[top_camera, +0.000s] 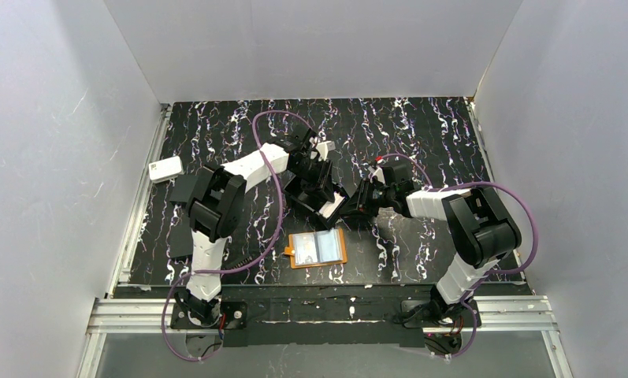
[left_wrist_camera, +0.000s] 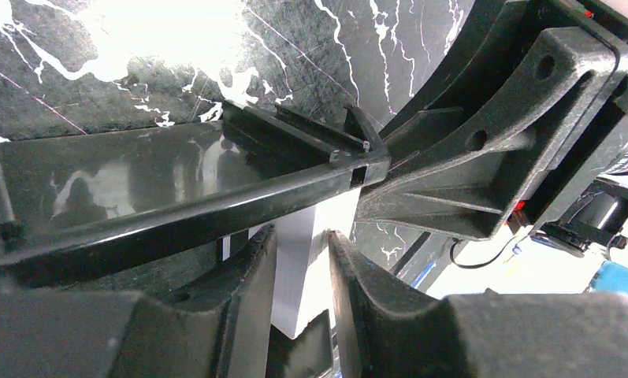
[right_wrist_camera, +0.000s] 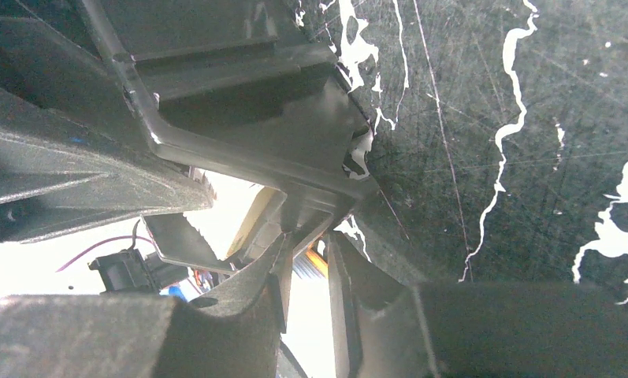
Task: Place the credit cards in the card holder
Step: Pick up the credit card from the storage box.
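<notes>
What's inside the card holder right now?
The card holder lies open on the table, showing its pale see-through pockets. Whether any card already sits in them is too small to tell from the top view.

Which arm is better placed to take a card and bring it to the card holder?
Probably left. The left tool straddles a white card at the black tray; the right tool is gripping that tray's wall. The card holder lies open.
</notes>
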`<state>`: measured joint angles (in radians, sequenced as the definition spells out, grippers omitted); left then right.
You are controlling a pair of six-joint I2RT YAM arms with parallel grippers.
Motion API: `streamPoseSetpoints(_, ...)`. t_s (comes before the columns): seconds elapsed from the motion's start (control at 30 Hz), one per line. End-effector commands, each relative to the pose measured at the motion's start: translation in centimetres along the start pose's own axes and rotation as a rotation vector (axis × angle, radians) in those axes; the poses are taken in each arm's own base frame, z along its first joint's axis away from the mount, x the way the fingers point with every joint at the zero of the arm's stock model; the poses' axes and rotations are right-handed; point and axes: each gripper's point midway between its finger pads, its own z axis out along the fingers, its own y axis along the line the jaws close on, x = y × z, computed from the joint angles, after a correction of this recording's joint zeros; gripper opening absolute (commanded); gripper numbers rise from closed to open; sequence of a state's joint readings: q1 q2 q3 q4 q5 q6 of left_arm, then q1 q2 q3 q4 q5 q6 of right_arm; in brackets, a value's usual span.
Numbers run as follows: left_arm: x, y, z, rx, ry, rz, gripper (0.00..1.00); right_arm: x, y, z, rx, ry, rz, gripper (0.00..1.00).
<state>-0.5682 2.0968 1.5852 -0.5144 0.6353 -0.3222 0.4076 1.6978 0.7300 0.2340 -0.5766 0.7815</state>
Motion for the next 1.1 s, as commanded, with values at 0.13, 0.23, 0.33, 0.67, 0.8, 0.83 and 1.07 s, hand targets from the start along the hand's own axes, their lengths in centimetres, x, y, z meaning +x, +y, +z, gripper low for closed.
streamPoseSetpoints(0.13, 1.7, -5.5, -2.2, 0.136, 0.024, 0.036, 0.00, -2.1, 1.1, 0.9, -0.021, -0.057, -0.063, 0.31)
streamPoseSetpoints(0.23, 1.7, -5.4, -2.4, 0.122, 0.016, 0.042, 0.00, -2.1, 1.1, 1.0, -0.020, -0.055, -0.065, 0.31)
streamPoseSetpoints(0.33, 1.6, -5.2, -2.9, 0.094, 0.004, 0.051, 0.00, -2.1, 1.2, 1.0, -0.021, -0.054, -0.067, 0.30)
streamPoseSetpoints(0.67, 1.6, -5.0, -2.7, 0.084, 0.013, 0.050, 0.00, -2.2, 1.4, 1.0, -0.023, -0.051, -0.073, 0.30)
streamPoseSetpoints(0.8, 1.7, -4.4, -2.7, 0.047, 0.010, 0.048, 0.00, -2.2, 1.3, 1.0, -0.019, -0.050, -0.074, 0.30)
streamPoseSetpoints(0.83, 1.6, -4.2, -2.9, 0.030, 0.005, 0.051, 0.01, -2.2, 1.2, 1.0, -0.018, -0.050, -0.074, 0.30)
streamPoseSetpoints(1.07, 0.6, -4.2, -5.2, -0.059, -0.077, 0.110, 0.43, -2.2, 1.1, 1.1, -0.013, -0.048, -0.077, 0.30)
